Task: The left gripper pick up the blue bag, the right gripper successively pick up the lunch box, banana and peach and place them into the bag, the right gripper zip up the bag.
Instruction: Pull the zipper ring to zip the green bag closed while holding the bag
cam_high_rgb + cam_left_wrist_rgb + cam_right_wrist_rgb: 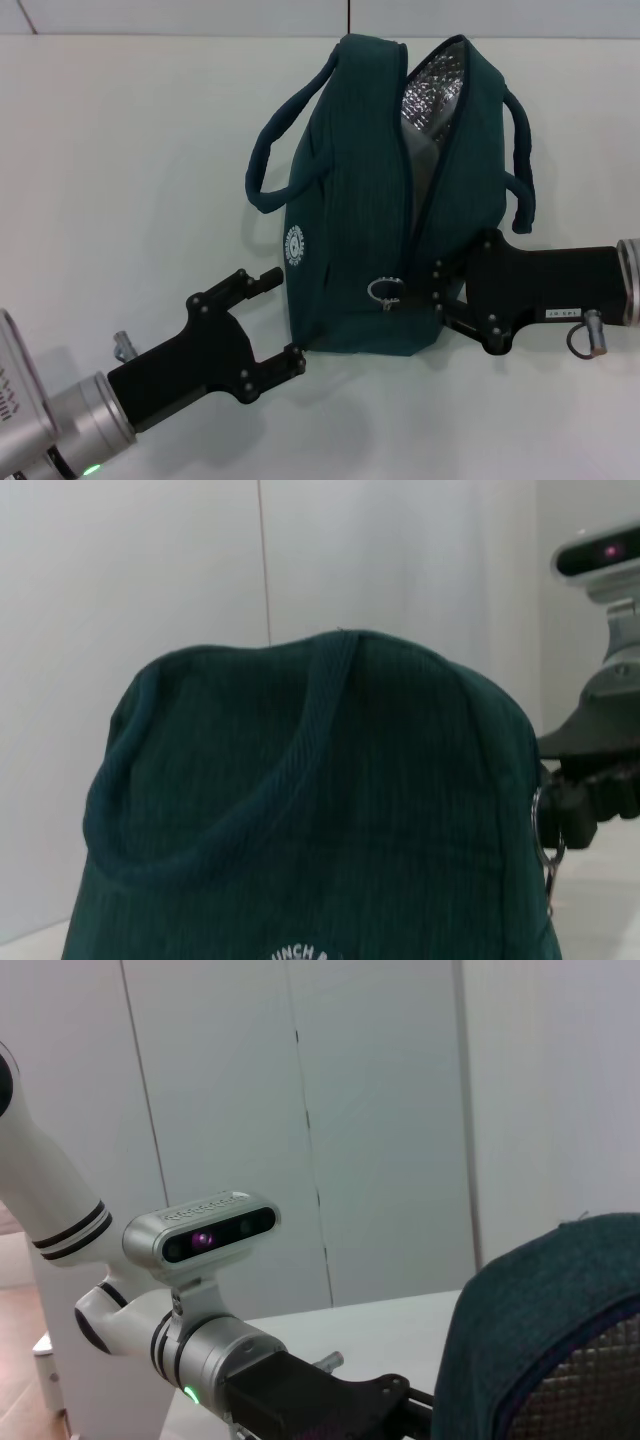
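Now both pincers flank the dark teal-blue fabric lunch bag (385, 210) standing on the white desk (130, 170).

Head view: the bag stands at centre, its zip parted at 12 o'clock to show silver foil lining (432, 95); the left pincer (285, 318), black with a silver wrist, sits at 7 o'clock with its fingers spread open, the tips just beside the bag's wall; the all-black right pincer (440, 290) reaches in from 3 o'clock to the metal ring pull (385, 293), though whether it has closed on the ring I cannot tell. Left wrist view: the bag (320, 810) fills the lower frame, with the right pincer (585, 800) at 3 o'clock beside the ring pull (545, 845). Right wrist view: the bag's edge (545, 1310) sits at 4 o'clock, and the left arm's silver wrist (215, 1355) at 7 o'clock.
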Controlling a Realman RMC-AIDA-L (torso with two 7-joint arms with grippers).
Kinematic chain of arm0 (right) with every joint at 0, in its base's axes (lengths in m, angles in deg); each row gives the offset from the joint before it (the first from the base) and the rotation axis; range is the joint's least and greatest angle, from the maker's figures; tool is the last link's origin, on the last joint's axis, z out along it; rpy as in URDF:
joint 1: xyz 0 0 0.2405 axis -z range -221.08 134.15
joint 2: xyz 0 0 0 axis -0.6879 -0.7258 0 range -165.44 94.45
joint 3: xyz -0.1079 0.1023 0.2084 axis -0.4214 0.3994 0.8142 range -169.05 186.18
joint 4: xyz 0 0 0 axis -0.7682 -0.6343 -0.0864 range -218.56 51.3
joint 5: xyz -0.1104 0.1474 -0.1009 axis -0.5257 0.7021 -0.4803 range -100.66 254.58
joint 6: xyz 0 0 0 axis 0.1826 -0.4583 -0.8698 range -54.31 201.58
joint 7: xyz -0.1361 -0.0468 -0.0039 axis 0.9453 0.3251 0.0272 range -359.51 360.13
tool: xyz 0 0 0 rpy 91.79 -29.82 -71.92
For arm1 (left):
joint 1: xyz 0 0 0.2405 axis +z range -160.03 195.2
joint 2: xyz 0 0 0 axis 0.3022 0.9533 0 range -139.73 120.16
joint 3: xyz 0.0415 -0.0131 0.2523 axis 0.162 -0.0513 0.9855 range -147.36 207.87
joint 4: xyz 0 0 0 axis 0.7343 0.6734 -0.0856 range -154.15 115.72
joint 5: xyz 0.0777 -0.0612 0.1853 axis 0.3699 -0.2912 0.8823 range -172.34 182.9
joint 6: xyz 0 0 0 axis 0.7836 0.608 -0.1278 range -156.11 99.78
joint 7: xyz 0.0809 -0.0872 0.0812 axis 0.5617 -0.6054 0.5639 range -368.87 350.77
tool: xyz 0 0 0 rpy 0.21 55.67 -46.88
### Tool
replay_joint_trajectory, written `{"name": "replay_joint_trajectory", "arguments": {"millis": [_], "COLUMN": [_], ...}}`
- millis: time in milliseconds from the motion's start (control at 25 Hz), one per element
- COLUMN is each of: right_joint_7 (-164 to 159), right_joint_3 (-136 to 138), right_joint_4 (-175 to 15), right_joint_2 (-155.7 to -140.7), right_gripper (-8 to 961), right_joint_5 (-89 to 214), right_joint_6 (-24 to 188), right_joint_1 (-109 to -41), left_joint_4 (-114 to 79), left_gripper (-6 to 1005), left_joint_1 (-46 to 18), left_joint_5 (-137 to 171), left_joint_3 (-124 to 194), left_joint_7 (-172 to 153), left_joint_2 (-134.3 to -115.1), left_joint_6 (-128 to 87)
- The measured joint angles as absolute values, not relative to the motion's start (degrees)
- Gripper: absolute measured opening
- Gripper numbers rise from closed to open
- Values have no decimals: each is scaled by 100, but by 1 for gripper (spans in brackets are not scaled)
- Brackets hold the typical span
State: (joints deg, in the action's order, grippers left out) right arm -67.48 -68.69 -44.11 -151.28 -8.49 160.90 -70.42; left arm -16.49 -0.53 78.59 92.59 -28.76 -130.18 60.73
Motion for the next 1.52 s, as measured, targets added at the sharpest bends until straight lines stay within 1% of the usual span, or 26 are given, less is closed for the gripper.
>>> {"name": "replay_joint_trajectory", "arguments": {"millis": [240, 760, 1000, 1440, 1520], "right_joint_7": [-6552, -6297, -6130, -5875, -5854], "right_joint_3": [-6890, -6893, -6906, -6880, -6878], "right_joint_4": [-4447, -4584, -4656, -4736, -4736], "right_joint_2": [-15142, -15142, -15142, -15135, -15134], "right_gripper": [15, 14, 13, 12, 12], "right_joint_5": [-623, -329, -150, 83, 133], "right_joint_6": [16083, 16115, 16197, 16248, 16242], "right_joint_1": [-6935, -6838, -6780, -6678, -6676], "left_joint_4": [-1691, -1850, -1937, -1909, -1901], "left_gripper": [740, 489, 407, 293, 158], "left_joint_1": [-242, -477, -558, -562, -574], "left_joint_5": [7905, 7807, 7659, 7656, 7686], "left_joint_3": [9306, 9270, 9265, 9314, 9359], "left_joint_7": [-3112, -3323, -3302, -3137, -3130], "left_joint_2": [-13033, -13054, -13055, -13045, -13041], "left_joint_6": [6274, 6354, 6293, 6272, 6271]}}
